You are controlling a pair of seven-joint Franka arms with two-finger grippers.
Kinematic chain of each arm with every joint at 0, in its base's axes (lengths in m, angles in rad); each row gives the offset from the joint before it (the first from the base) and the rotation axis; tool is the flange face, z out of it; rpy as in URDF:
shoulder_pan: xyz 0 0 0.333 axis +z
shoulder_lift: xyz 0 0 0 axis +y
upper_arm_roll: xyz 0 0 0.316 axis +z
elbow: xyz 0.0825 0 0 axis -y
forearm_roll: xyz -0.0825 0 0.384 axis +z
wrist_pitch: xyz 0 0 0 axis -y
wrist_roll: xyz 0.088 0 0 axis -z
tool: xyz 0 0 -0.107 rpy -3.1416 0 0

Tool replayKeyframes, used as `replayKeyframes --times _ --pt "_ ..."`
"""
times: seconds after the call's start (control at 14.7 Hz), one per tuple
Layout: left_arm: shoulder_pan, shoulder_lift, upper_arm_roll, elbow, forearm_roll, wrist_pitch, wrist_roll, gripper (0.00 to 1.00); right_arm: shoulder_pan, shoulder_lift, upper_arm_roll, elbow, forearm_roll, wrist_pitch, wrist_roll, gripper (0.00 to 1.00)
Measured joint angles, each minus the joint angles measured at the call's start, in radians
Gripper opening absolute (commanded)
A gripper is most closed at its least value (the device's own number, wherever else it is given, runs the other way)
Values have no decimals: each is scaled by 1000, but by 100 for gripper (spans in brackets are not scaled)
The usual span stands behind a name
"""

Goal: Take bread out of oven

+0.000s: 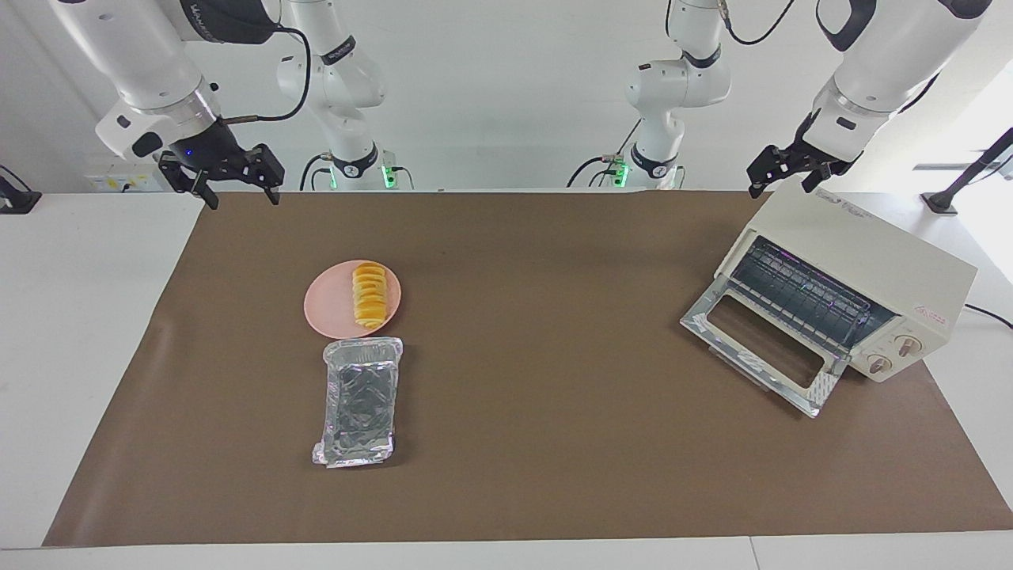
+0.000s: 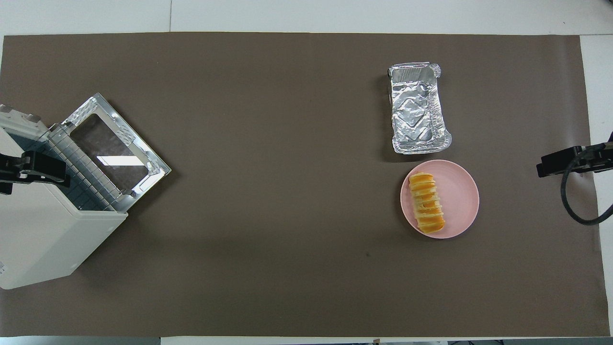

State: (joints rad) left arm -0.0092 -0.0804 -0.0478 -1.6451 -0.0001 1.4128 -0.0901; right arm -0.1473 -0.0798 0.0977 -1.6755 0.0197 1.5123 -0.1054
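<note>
The bread [image 1: 369,295] lies on a pink plate [image 1: 328,305] toward the right arm's end of the table; it also shows in the overhead view [image 2: 426,202]. The cream-white oven [image 1: 894,261] stands at the left arm's end, its glass door [image 1: 760,348] dropped open and its wire rack [image 1: 799,293] bare. My left gripper [image 1: 783,186] hangs open and empty over the oven's top edge by the door opening. My right gripper [image 1: 241,194] hangs open and empty over the mat's edge at the right arm's end, apart from the plate.
A crinkled silver foil tray [image 1: 360,400] lies empty beside the plate, farther from the robots. A brown mat [image 1: 554,443] covers the table. The oven [image 2: 48,239] stands turned at an angle, with its door [image 2: 115,153] reaching toward the middle of the mat.
</note>
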Motion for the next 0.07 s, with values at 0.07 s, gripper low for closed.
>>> replayKeyframes --times 0.07 --pt "0 0 0 0 0 0 0 100 0 0 0 0 0 1 0 100"
